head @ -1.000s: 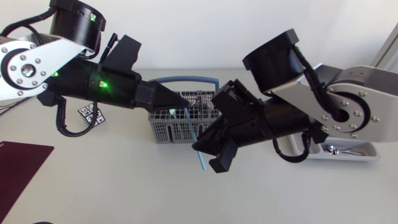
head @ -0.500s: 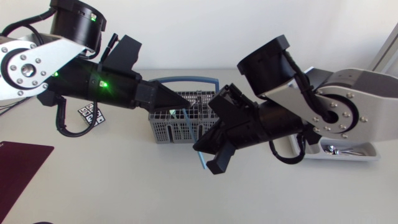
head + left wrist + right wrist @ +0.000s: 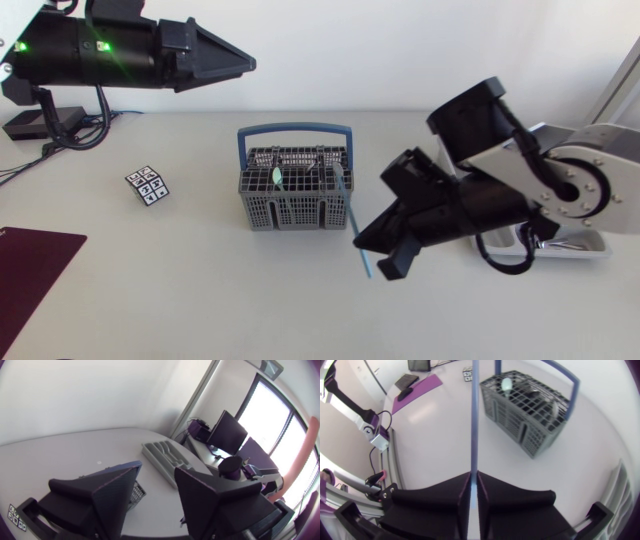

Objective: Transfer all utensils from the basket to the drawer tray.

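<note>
A grey mesh basket (image 3: 295, 200) with a blue handle stands mid-table, a green utensil (image 3: 277, 176) upright in it. My right gripper (image 3: 368, 240) hovers just right of the basket, shut on a long blue utensil (image 3: 356, 228) that slants down toward the table. In the right wrist view the blue utensil (image 3: 474, 420) runs straight out from between the closed fingers (image 3: 451, 491), with the basket (image 3: 532, 412) ahead. The grey drawer tray (image 3: 590, 250) lies at far right, half hidden by my right arm. My left gripper (image 3: 240, 65) hangs high at the back left, open and empty (image 3: 156, 480).
A small black-and-white patterned tile (image 3: 148, 185) lies left of the basket. A dark maroon mat (image 3: 35, 255) sits at the front left edge. A metal utensil (image 3: 540, 241) lies in the tray. A black box with cables (image 3: 40, 122) rests at the far left.
My left gripper let go of the blue utensil, opened and pulled back up to the far left. My right gripper shut on the utensil and carried it a little to the right.
</note>
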Controlling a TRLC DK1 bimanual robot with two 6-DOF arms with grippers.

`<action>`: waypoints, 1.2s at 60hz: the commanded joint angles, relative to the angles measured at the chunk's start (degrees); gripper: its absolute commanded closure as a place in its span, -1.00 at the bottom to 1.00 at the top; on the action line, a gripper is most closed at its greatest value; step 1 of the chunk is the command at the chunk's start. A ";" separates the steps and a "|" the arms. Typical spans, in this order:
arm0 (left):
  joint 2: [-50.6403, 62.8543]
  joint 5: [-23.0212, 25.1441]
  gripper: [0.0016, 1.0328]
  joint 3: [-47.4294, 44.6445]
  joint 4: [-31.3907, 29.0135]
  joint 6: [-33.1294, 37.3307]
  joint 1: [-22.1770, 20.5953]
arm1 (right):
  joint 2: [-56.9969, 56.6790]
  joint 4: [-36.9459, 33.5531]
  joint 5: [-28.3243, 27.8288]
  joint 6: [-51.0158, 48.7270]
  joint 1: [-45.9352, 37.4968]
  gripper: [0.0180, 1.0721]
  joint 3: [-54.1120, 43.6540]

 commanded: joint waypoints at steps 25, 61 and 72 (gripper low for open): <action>2.37 -24.09 -0.10 -5.99 -5.50 13.57 -9.72 | 12.28 -3.80 -0.27 -8.37 -38.76 0.89 7.70; 7.99 -43.69 -0.10 -7.75 -5.94 16.65 -18.60 | 33.99 1.39 7.02 -3.97 -48.78 0.88 17.55; 11.07 -50.55 -0.10 -6.78 -6.11 16.74 -21.59 | 35.83 -0.28 7.11 -3.53 -48.69 -0.11 18.16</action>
